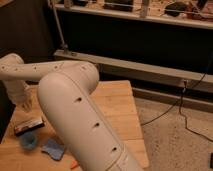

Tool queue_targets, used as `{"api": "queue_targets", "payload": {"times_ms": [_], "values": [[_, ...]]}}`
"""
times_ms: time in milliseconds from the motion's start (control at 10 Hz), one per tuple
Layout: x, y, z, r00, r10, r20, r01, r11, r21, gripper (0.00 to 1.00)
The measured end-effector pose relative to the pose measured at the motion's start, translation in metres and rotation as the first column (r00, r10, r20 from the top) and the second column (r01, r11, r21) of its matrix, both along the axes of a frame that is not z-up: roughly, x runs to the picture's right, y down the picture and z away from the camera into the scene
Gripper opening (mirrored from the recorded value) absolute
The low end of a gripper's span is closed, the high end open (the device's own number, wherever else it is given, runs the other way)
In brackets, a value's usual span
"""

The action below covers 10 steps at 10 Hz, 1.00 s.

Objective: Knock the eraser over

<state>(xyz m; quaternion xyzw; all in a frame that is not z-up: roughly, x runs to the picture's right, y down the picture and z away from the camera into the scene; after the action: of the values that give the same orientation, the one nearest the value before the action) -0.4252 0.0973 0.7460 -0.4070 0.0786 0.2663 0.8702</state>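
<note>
The eraser (28, 125), a slim black block with a pale stripe along its long face, lies flat on the wooden table (117, 107) near the left edge. My gripper (25, 103) hangs well above and slightly behind it, at the end of the white forearm reaching left. It does not appear to touch the eraser. My large white arm (80, 120) covers the middle of the table.
A small blue round object (28, 142) and a flat blue sponge (52, 148) lie in front of the eraser. An orange tip of a carrot (74, 164) shows by the arm. A dark shelf unit stands behind the table, and cables run across the floor on the right.
</note>
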Motion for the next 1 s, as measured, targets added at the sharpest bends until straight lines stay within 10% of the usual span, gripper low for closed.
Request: {"api": "queue_targets", "payload": {"times_ms": [500,1000], "values": [[-0.006,-0.013,0.011,1.000,0.010,0.000,-0.010,0.9997,0.023,0.11],[-0.007,-0.011,0.010,1.000,0.007,0.001,-0.007,0.9997,0.022,0.66]]}}
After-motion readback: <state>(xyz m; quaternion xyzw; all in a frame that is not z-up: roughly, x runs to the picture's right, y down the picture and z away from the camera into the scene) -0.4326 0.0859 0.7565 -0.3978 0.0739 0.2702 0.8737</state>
